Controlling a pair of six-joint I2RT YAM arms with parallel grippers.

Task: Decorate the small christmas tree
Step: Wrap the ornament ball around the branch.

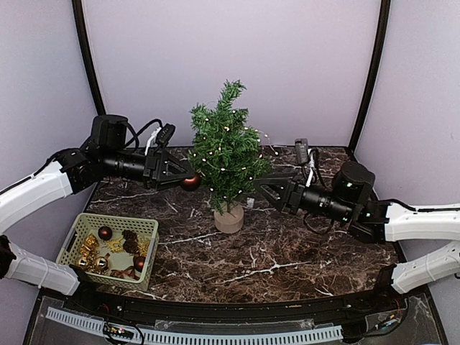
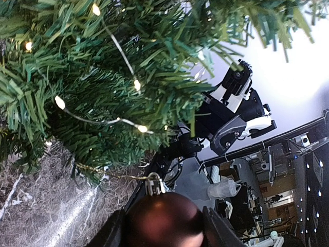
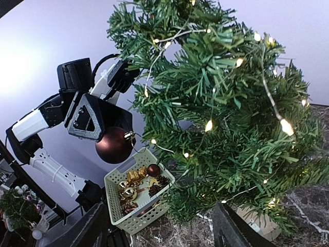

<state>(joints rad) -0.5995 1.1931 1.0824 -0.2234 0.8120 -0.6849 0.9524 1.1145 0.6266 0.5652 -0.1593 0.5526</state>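
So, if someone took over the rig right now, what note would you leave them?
Left pincer: shut on a dark red ball, held at the left side of the small christmas tree, level with its lower branches. The ball's gold cord reaches into the needles; I cannot tell whether it is hooked.
Right pincer: open, empty, close to the tree's lower right branches.
Basket: front left of the table, holding more ornaments.
Done: a lit light string is on the tree; no ornament is visibly hanging.
To do: hang this ball, release it, then fetch the rest.

Brown bauble (image 2: 164,220) cropped below; basket (image 1: 152,253) trinkets (image 1: 100,264) indistinct.
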